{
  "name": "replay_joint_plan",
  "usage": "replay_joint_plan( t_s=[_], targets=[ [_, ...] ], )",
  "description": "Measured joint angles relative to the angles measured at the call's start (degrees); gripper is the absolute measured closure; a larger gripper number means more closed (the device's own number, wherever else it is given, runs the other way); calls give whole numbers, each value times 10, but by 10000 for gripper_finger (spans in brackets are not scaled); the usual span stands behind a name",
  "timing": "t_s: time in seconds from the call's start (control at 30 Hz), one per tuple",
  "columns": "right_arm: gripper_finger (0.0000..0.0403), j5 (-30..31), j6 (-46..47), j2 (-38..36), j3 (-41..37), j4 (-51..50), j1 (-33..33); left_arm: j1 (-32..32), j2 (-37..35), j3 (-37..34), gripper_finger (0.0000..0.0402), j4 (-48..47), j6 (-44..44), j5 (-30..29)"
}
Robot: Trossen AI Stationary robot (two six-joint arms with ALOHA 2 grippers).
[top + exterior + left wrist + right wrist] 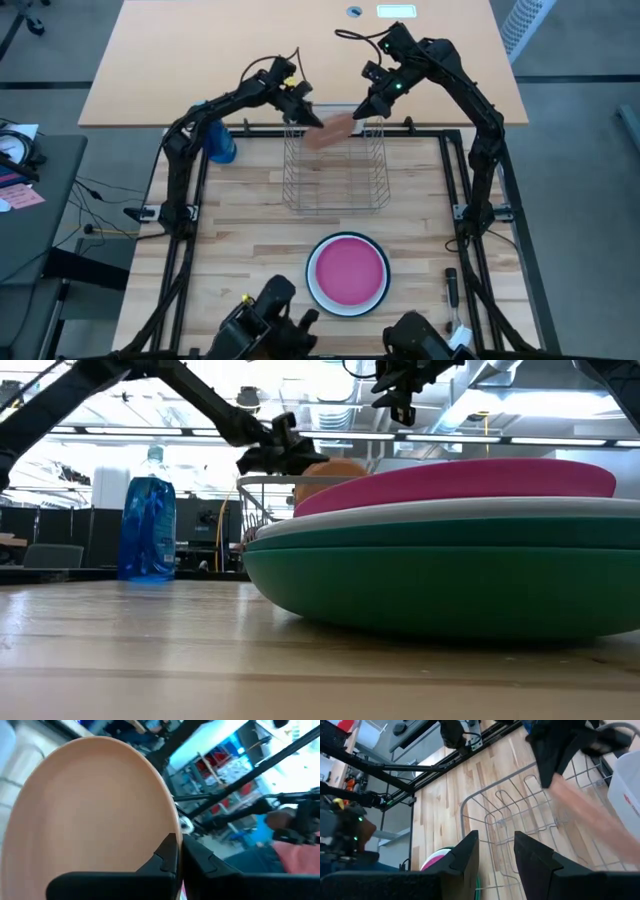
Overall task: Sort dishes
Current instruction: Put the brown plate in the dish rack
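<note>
My left gripper [305, 112] pinches the orange plate [330, 130] by its rim, tilted over the rack's [336, 190] far end. My right gripper [366, 112] hovers beside it, jaws open and empty. With so thin a hold, the plate could slip or catch a wire and miss its slot.

- Light wood bench [240, 225] with a black frame.
- Tan desk [200, 50] behind it, on grey floor [570, 50].
- Dark side table [30, 215] beside it.
- Ceiling strip lights [130, 428] lit.
</note>
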Motion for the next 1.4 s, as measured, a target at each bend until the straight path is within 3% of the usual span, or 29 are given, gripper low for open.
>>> replay_joint_plan(
  t_s=[0.2,0.33,0.6,0.83,1.1,1.4],
  targets=[
    [274,-1,11,0,0,5,-22,-8,11,0,401,10,0,15],
    [264,9,-34,0,-6,-14,-37,-12,11,0,401,42,-16,15],
    [203,14,-101,0,-68,-4,-29,-13,11,0,401,52,-26,12],
    [157,15,-152,0,-134,72,-24,-13,11,0,401,51,-28,11],
    [151,62,-253,0,-139,89,-18,-13,11,0,401,50,-28,10],
    [151,95,-257,19,-139,137,-22,-13,11,0,401,51,-6,10]
  ],
)
